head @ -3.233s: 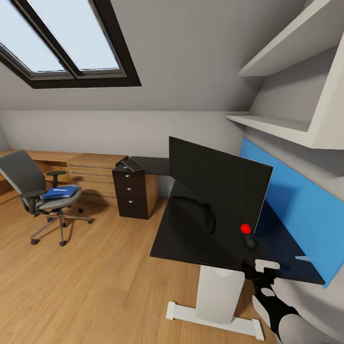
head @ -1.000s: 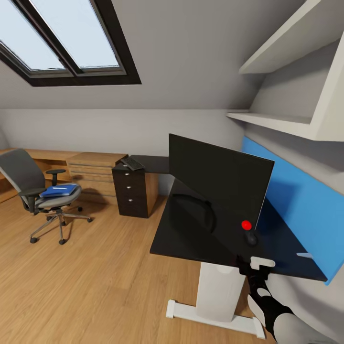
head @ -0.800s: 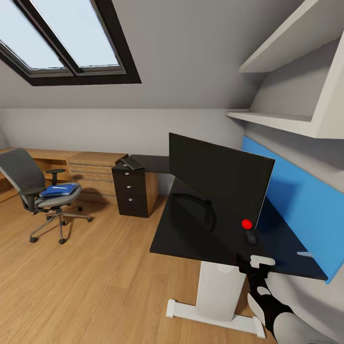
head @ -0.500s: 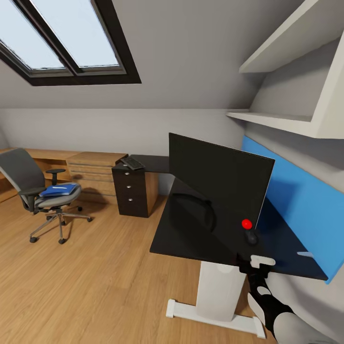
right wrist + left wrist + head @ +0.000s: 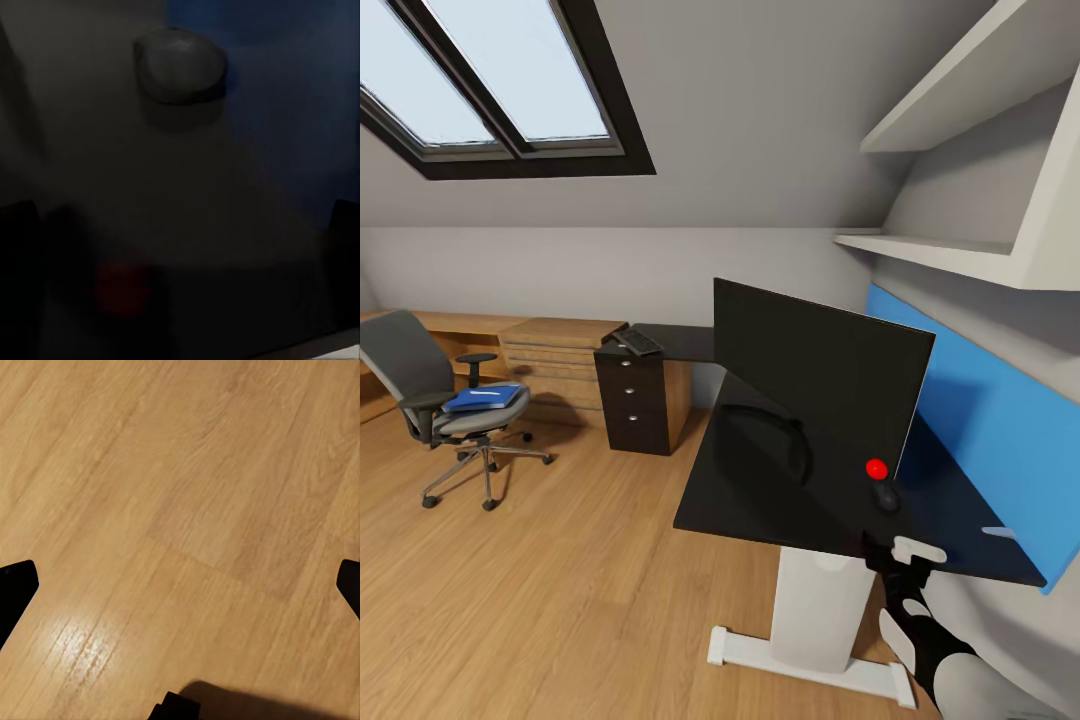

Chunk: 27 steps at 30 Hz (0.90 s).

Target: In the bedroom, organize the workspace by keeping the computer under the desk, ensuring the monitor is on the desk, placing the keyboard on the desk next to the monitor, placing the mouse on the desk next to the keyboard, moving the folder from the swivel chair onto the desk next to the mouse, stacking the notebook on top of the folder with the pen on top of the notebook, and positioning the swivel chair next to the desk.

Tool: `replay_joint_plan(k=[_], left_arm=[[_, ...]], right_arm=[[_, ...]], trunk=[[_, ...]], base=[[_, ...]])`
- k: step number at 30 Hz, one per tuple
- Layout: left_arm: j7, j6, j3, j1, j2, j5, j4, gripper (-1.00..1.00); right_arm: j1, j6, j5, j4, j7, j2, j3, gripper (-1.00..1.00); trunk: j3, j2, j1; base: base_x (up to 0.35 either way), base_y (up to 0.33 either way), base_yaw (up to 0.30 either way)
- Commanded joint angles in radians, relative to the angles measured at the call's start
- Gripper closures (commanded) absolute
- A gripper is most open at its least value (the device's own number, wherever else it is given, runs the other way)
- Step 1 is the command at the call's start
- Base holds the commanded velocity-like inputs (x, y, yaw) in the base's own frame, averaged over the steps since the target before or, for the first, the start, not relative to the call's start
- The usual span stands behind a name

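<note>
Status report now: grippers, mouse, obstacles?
Right gripper open at desk edge, short of mouse. Left gripper open over floor. Monitor stands close beside mouse.

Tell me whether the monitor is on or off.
Off, it seems: the monitor screen is plain black, nothing displayed.

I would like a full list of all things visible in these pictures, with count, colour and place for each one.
desk: 1, black top on a white leg, by the blue wall panel
monitor: 1, black, standing on the desk
mouse: 1, dark grey, on the desk near the monitor's corner
keyboard: 1, dark, on the far drawer unit
swivel chair: 1, grey, on the wood floor
folder: 1, blue, on the chair seat
drawer unit: 1, dark front
shelves: 2, white, on the wall
skylight: 1, dark frame
right pincer: 1, black and white, at the desk edge, open
left pincer: 1, black fingertips, open, over the floor
</note>
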Motion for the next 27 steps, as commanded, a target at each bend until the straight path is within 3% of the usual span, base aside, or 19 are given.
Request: replay_joint_plan(k=[1, 27], left_arm=[[0.004, -0.004, -0.007, -0.001, 0.0, 0.008, 0.0, -1.0], [0.004, -0.004, -0.007, -0.001, 0.002, 0.007, 0.001, -1.0]], right_arm=[[0.0, -0.002, -0.027, 0.031, 0.004, 0.0, -0.011, -1.0], [0.0, -0.004, -0.032, 0.033, 0.004, 0.001, -0.01, -1.0]], trunk=[[-0.001, 0.0, 0.0], [-0.001, 0.0, 0.0]], base=[[0.0, 0.0, 0.0], [0.001, 0.0, 0.0]])
